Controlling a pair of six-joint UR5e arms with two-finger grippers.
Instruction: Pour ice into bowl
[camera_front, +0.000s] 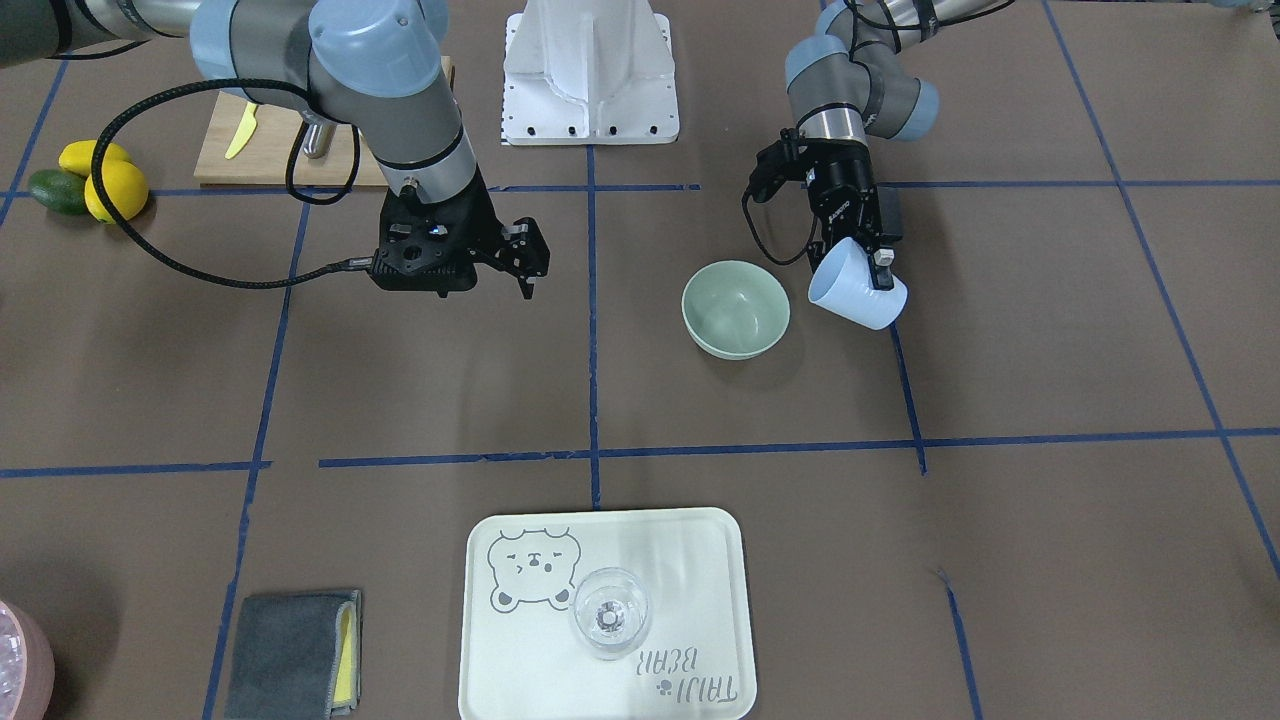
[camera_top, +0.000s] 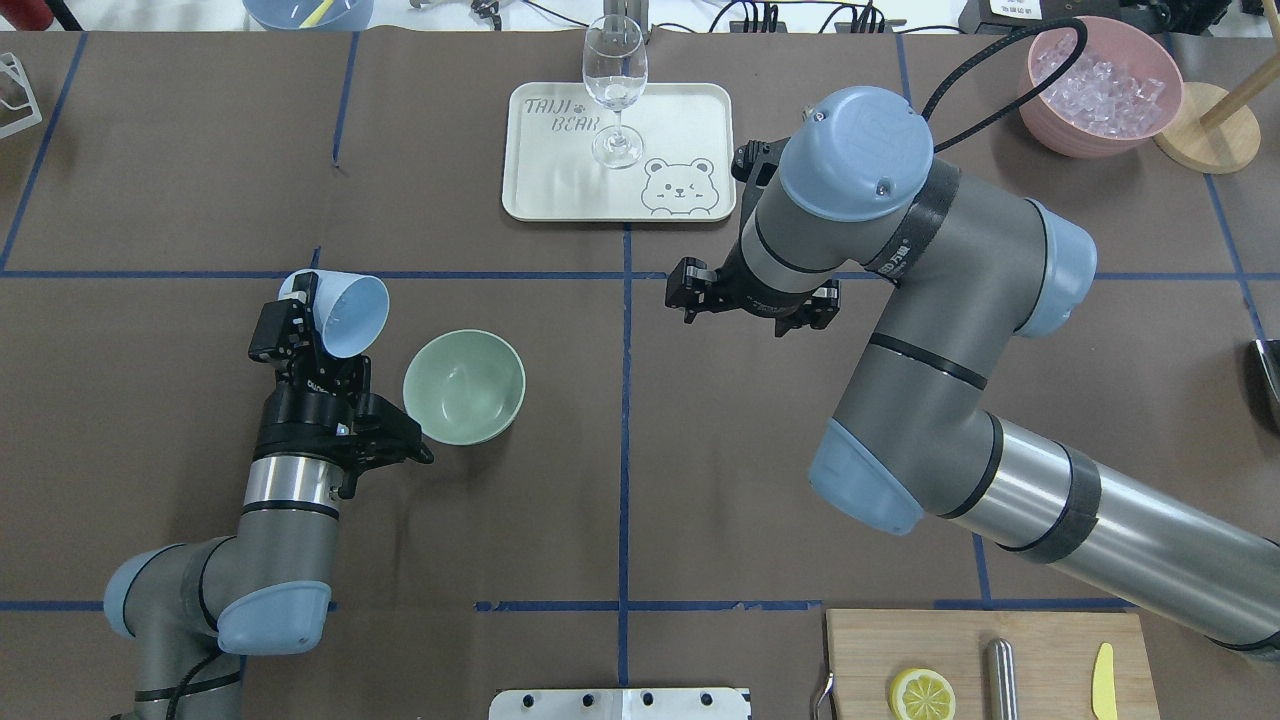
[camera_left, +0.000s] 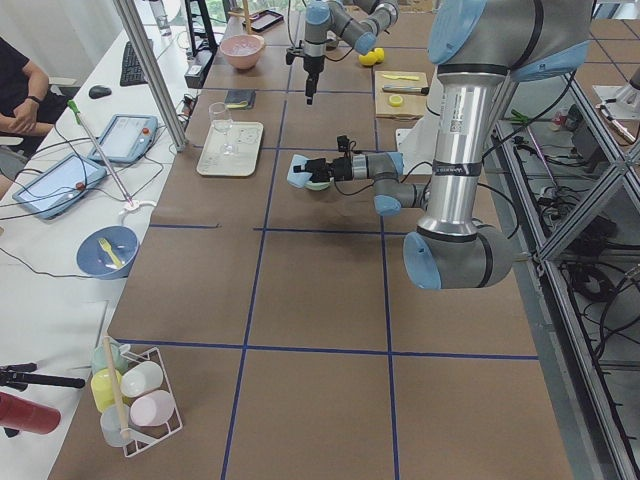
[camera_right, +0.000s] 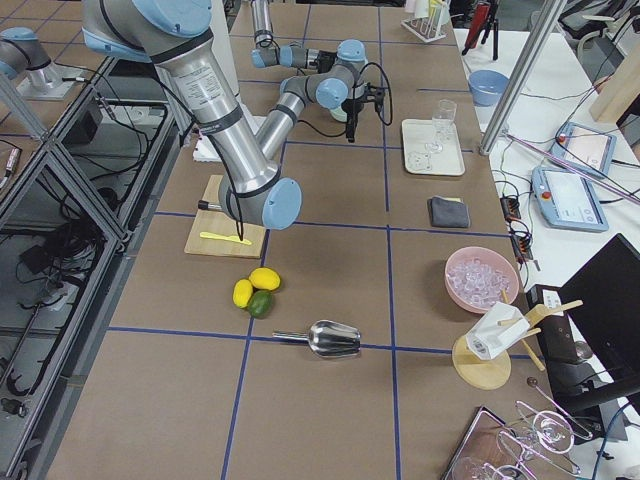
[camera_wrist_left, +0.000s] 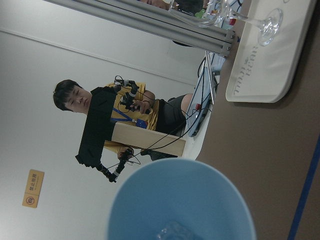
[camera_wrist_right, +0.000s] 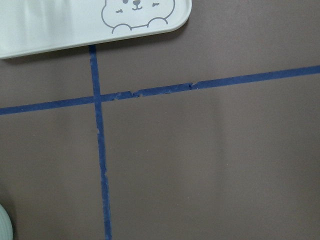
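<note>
The pale sage-green bowl (camera_front: 736, 308) (camera_top: 464, 386) stands on the brown table with nothing showing inside it. My left gripper (camera_front: 868, 270) (camera_top: 305, 312) is shut on a light blue cup (camera_front: 857, 287) (camera_top: 345, 312). It holds the cup tilted just beside the bowl, mouth turned towards it. In the left wrist view a bit of clear ice (camera_wrist_left: 172, 231) shows deep inside the cup (camera_wrist_left: 180, 200). My right gripper (camera_front: 458, 272) hangs open above bare table near the centre line, pointing down with nothing in it.
A pale tray (camera_top: 560, 180) with a clear footed glass (camera_top: 614, 90) lies beyond the bowl. A pink container of ice cubes (camera_top: 1100, 90) sits far right. A cutting board (camera_top: 985, 665) carries a lemon slice and knife. A grey cloth (camera_front: 290, 655) and whole lemons (camera_front: 105, 180) lie at the edges.
</note>
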